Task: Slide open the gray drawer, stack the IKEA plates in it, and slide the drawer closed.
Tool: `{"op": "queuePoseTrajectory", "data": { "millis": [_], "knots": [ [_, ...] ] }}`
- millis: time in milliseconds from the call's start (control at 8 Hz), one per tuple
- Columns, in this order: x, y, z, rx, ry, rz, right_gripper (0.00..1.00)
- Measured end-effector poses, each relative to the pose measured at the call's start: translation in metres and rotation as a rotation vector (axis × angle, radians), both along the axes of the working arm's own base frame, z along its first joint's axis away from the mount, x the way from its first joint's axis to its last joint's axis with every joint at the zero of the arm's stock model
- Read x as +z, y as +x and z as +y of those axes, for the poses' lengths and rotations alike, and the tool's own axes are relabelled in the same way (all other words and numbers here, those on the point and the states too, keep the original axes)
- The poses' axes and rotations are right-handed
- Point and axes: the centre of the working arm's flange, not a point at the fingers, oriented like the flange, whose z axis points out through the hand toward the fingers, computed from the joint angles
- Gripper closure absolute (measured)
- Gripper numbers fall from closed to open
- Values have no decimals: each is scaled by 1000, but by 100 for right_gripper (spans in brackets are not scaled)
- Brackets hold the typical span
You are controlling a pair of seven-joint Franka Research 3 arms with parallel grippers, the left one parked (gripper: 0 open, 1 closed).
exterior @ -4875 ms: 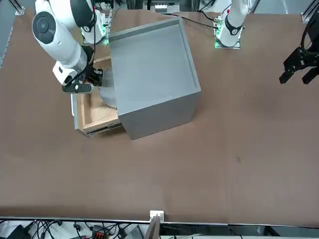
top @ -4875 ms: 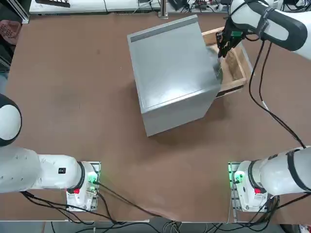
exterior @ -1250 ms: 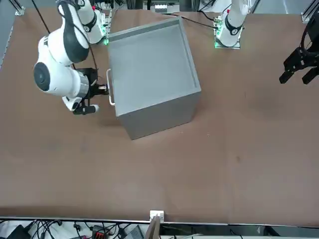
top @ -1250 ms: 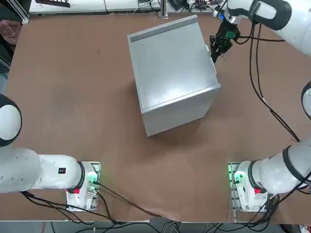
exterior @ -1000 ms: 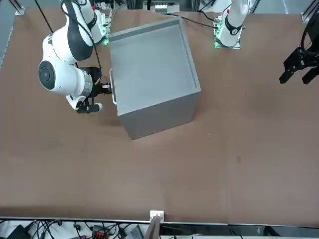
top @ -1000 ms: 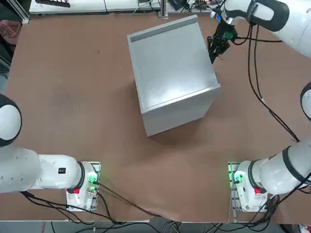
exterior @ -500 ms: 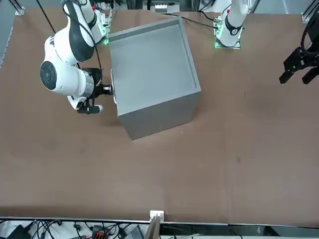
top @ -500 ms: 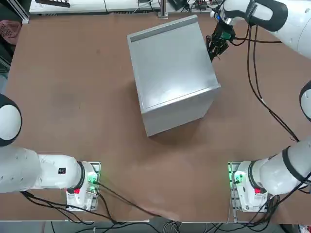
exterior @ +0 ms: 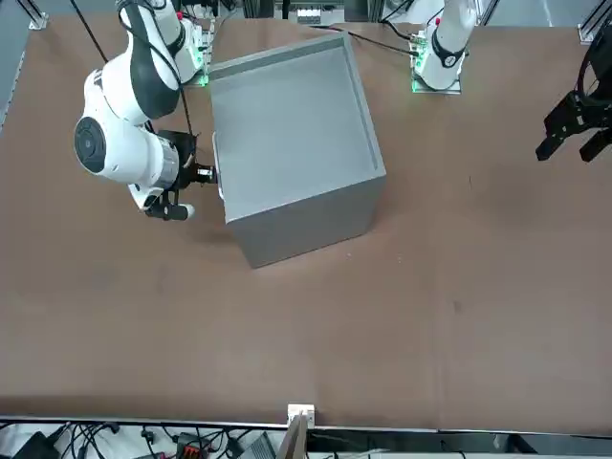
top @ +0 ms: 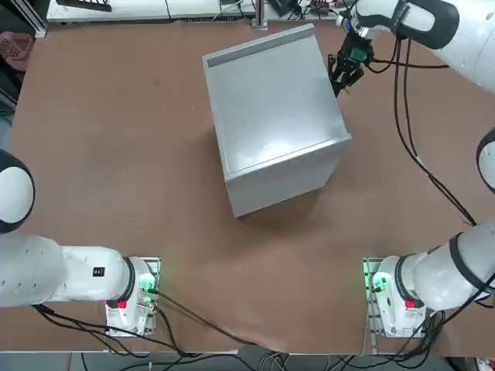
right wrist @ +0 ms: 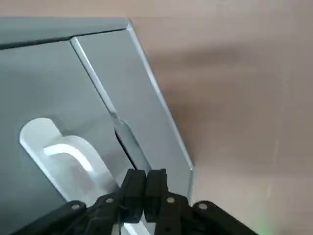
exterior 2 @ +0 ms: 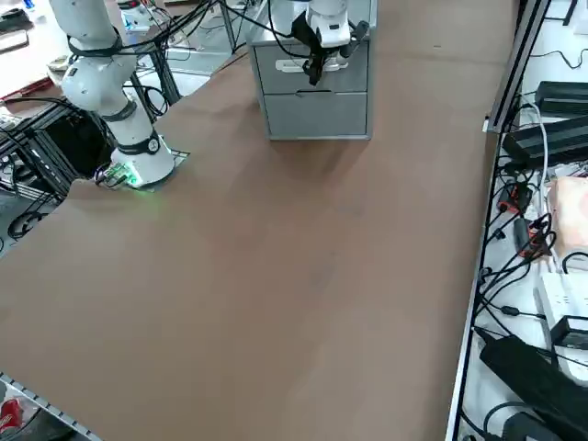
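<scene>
Gray drawer [exterior 2: 272, 66] shut in the cabinet [top: 278, 112]; right gripper [right wrist: 145, 196] at the cabinet's two o'clock from overhead, fingers closed together, nothing between them!

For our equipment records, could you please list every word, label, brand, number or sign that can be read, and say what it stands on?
None can be read for certain.
The gray cube-shaped metal cabinet: no lettering visible.
The small dark square mark on the white parked left arm: too small to read.
The red can at the table's corner: its print is too small to read.
</scene>
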Motion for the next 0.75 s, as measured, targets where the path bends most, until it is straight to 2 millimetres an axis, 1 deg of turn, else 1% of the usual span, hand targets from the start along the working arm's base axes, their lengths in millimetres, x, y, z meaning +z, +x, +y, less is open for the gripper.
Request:
{"op": "queuePoseTrajectory", "data": {
  "millis": [250,375,500,750],
  "knots": [
    [5,3,-1,2,-4,-14,100],
    [14,9,-5,16,-27,-48,100],
    [26,18,-18,30,-66,-91,100],
    [46,38,-59,49,-143,-167,100]
  ]
}}
